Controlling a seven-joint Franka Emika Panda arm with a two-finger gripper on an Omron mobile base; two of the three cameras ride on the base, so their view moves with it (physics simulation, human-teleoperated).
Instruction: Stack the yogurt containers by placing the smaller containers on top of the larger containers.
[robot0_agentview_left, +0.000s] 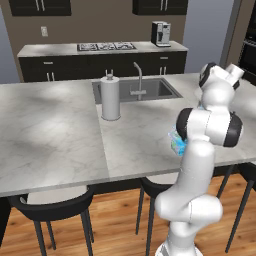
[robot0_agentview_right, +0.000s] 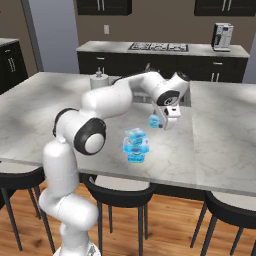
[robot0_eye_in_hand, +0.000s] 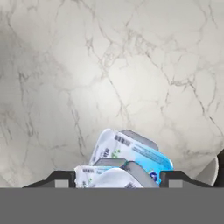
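Note:
The smaller yogurt container (robot0_agentview_right: 154, 120), a light-blue and white pack, sits tilted between my fingertips. In the hand view this pack (robot0_eye_in_hand: 131, 153) fills the gap between both dark fingers, over the marble counter. My gripper (robot0_agentview_right: 161, 123) points down at the counter and is shut on it. The larger yogurt container (robot0_agentview_right: 136, 145), a teal-blue pack, stands upright on the counter near the front edge, a little left of and nearer than the gripper. From the left base it (robot0_agentview_left: 176, 142) peeks out from behind my arm's elbow.
A tall white paper-towel roll (robot0_agentview_left: 110, 100) stands beside the sink (robot0_agentview_left: 150, 90) with its faucet (robot0_agentview_left: 138, 75). The marble island (robot0_agentview_left: 55, 130) stretches wide to the left. Dark stools (robot0_agentview_right: 120, 197) sit under the front edge. A coffee machine (robot0_agentview_left: 160, 33) is on the back counter.

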